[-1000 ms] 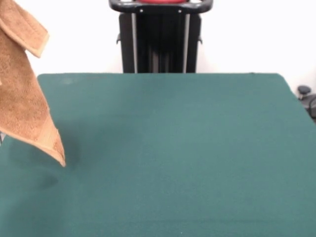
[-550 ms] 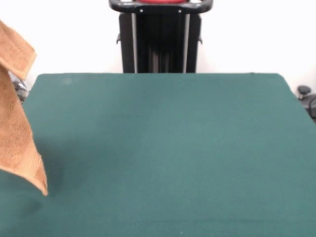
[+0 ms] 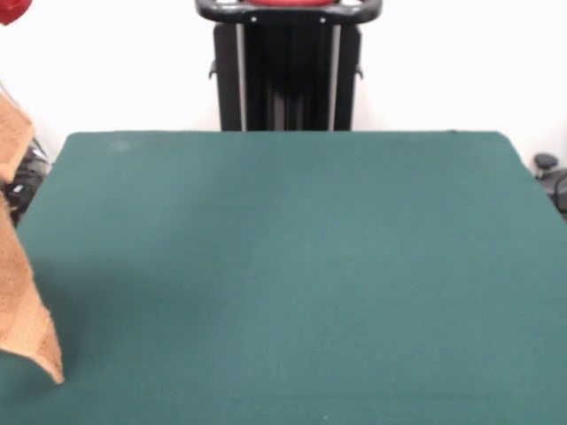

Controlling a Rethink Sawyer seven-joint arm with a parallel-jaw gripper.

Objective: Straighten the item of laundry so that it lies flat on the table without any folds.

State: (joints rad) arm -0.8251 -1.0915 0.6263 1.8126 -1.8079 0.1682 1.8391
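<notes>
Only the towel [image 3: 22, 310] hangs at the table's [image 3: 292, 266] edge.

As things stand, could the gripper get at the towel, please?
It already has: the gripper is holding it. The towel hangs at the picture's left edge over the table, its lowest corner low over the felt. Nothing on the table blocks it.

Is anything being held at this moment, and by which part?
The towel hangs in the air at the picture's left edge, so something above holds it up; the hold itself lies outside the picture, so the part cannot be told.
</notes>
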